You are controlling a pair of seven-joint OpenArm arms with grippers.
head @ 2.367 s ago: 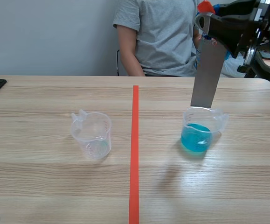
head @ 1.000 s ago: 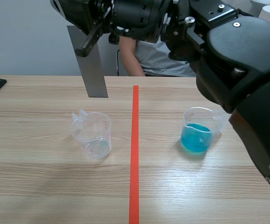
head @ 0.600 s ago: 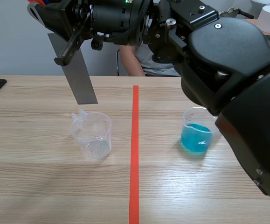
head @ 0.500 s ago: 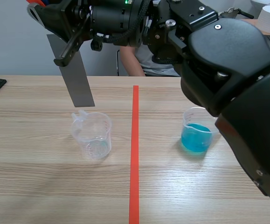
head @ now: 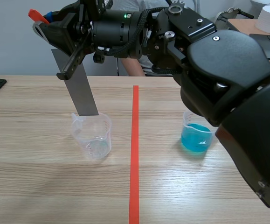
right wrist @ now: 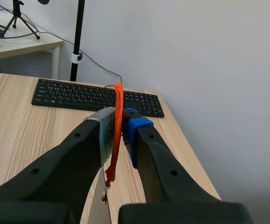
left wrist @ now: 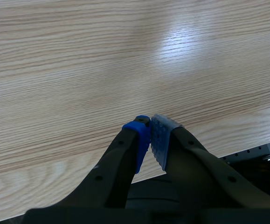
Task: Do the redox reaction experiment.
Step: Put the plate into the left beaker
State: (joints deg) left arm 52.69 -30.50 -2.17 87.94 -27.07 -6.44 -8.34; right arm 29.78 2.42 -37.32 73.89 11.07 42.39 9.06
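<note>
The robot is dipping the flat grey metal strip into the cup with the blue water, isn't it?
Not quite. The scene view shows the right pincer holding the flat grey metal strip with its lower end at the rim of the clear plastic cup, not the blue one. The clear cup of blue liquid stands apart, across the red tape line.

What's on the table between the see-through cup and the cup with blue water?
Nothing stands there. In the scene view, only the orange-red tape line crosses the bare table between the clear cup and the blue-liquid cup.
</note>
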